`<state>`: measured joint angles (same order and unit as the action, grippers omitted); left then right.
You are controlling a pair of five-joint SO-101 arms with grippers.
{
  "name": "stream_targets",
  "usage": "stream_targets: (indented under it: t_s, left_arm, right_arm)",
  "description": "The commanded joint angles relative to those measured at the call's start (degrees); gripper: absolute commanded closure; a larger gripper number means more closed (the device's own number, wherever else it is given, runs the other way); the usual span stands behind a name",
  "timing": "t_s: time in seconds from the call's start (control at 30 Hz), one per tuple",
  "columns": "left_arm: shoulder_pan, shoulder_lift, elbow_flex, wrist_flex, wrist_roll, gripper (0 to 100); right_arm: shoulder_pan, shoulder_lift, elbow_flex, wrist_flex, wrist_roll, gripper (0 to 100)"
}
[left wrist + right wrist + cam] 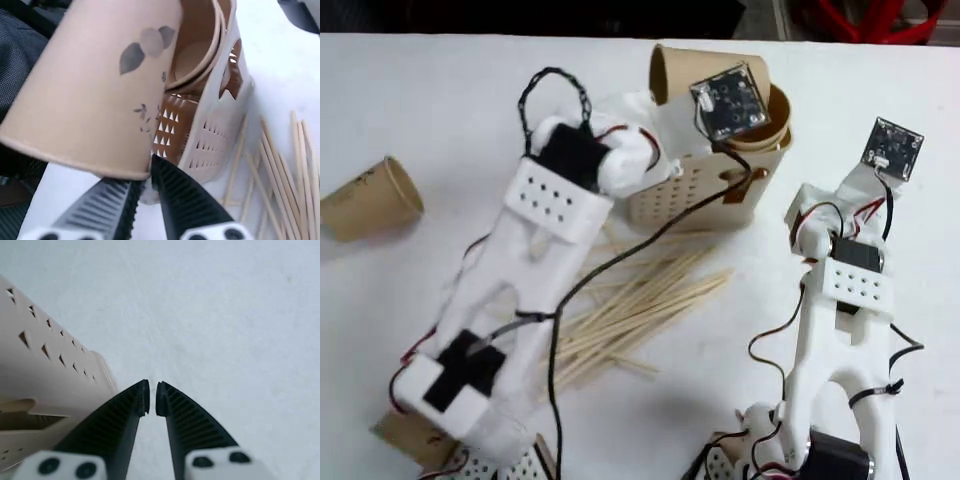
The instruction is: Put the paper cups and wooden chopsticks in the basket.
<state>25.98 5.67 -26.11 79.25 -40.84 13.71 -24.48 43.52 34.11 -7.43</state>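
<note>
— Holding what, the left gripper (146,172)?
— A paper cup (100,85), pinched by its rim over the basket (215,130). The right gripper (152,399) sits nearly closed, empty, beside the basket's wall.

Our left arm (520,290) extends forward, its claw (146,174) pinched on the rim of a paper cup (95,85). Our right arm (845,330) stands beside it, its claw (152,399) closed, the fingertips (144,399) nearly touching each other.

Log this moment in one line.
left gripper: shut on held cup, at basket mouth | right gripper: shut, empty, beside basket | chopsticks: on table | loose cup: lying on table
</note>
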Motion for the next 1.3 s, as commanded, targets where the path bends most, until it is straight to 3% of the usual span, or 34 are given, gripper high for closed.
stream_targets:
  t_s: [0.0,0.13,0.37,0.93,1.27]
  left_arm:
    - [0.66,2.24,-8.53,3.78,-1.05,96]
    - [0.48,5.23,-16.62,7.38,-0.53,86]
    - [0.57,7.78,-26.73,8.88,-0.53,86]
    - [5.93,10.15,-37.98,8.44,-0.44,86]
    - [5.76,9.98,-41.32,7.30,3.96,86]
  right_arm:
    - [-0.66,-1.19,-0.26,-0.84,0.70,95.7]
    - [-0.66,-1.19,-0.26,-0.84,0.70,95.7]
    - [-0.66,-1.19,-0.26,-0.84,0.79,95.7]
    - [-0.66,-1.10,0.26,-2.07,0.79,95.7]
    - [-0.66,-1.10,0.18,-2.07,0.79,95.7]
